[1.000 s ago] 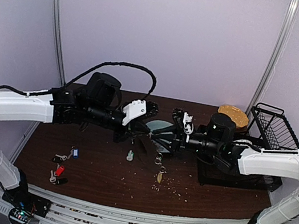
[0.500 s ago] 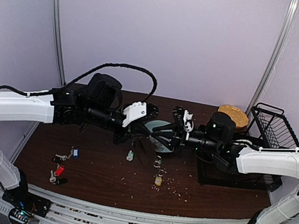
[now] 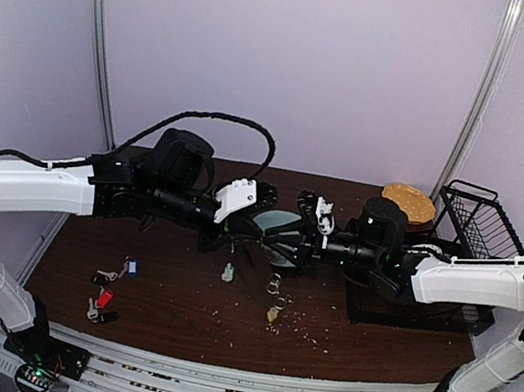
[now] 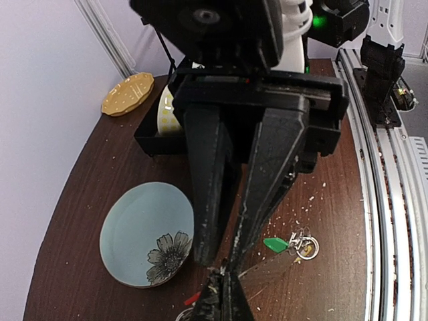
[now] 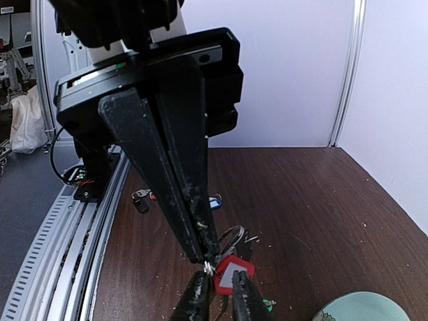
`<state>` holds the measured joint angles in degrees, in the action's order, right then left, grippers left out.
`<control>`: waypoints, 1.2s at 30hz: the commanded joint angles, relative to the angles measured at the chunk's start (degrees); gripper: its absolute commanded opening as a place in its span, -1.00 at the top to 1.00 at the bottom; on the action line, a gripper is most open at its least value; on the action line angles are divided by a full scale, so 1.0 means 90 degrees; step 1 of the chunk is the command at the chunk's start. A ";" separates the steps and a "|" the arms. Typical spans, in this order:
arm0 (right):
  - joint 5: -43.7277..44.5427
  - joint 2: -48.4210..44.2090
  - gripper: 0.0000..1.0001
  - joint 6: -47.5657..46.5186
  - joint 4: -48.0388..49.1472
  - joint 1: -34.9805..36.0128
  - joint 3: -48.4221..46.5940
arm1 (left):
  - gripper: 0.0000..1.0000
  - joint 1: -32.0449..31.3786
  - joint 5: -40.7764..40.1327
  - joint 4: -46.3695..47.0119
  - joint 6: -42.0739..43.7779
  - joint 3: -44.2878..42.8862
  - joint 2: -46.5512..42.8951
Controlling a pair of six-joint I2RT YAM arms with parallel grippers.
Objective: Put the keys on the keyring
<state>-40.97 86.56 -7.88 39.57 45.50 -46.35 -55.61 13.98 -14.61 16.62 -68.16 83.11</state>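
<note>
Two grippers meet just above flowered blue plate (image 4: 134,227); left gripper (image 4: 224,297) clamped tight on keyring (image 5: 208,266); right gripper (image 5: 221,294) narrow, pinching red-tagged key (image 5: 232,274). Risk: key twists, misses ring opening, drops.

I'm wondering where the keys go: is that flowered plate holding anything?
Empty where visible: the plate lies flat, showing only bare glaze and its flower print.
</note>
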 commanded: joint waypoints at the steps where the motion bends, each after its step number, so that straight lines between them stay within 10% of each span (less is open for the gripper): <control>1: -0.0054 0.0007 0.79 -0.0034 -0.0020 0.0015 0.0001 | 1.00 -0.0022 0.0120 0.0471 0.0047 -0.0161 -0.0035; 36: -0.0256 -0.0952 1.00 0.1142 0.1027 -0.0328 0.0633 | 0.25 0.0455 0.0838 0.1697 -0.0029 0.1355 -0.0621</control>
<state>-42.89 80.44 0.67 45.98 43.29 -40.58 -52.05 19.90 -2.92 16.14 -56.51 78.63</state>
